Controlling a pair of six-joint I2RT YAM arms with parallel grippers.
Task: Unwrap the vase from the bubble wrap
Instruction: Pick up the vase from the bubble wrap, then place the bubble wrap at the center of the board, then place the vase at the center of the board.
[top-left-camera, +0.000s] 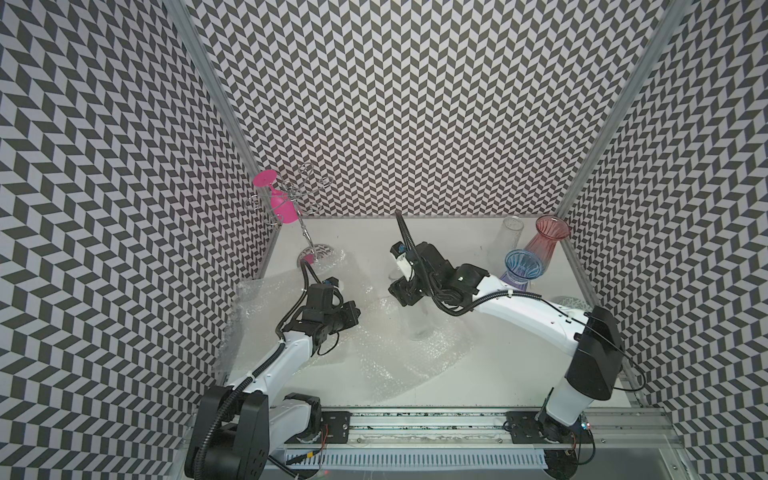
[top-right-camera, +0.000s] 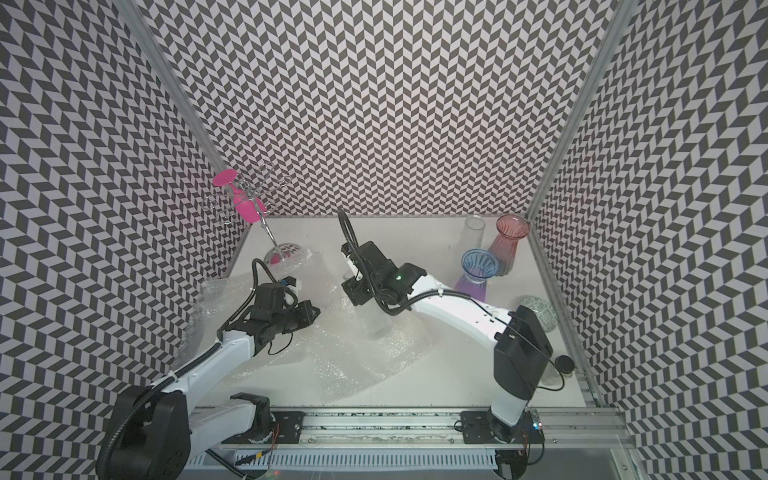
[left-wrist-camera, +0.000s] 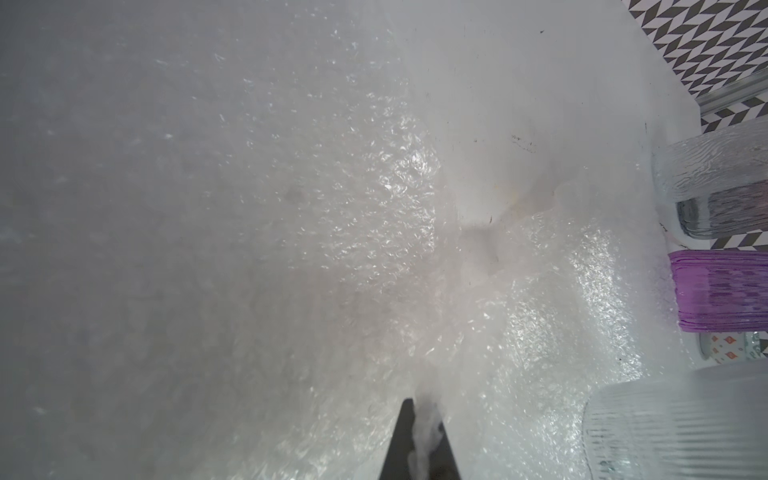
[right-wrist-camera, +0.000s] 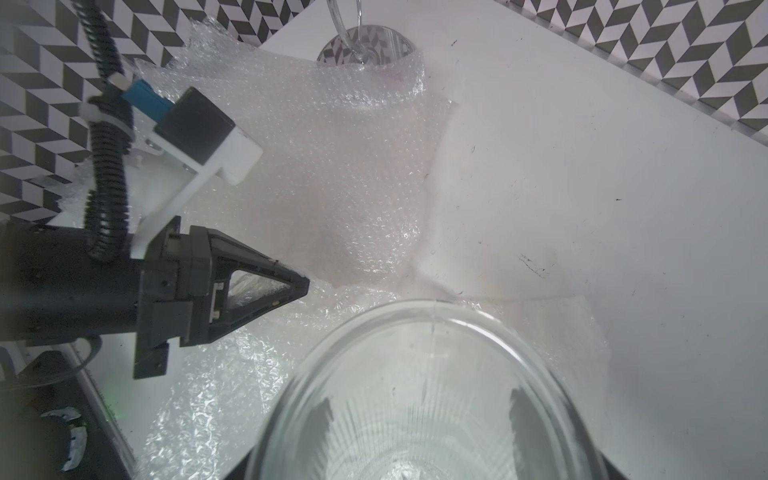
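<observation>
Vase (top-left-camera: 417, 322) looks nearly freed, held above bubble wrap (top-left-camera: 411, 365) my left end effector (right-wrist-camera: 305, 286) pinches; right end effector (top-left-camera: 403, 296) grips it.

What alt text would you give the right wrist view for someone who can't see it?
A clear ribbed vase is held mouth-up above bubble wrap spread over a white table; beside it the left gripper pinches the wrap.
</observation>
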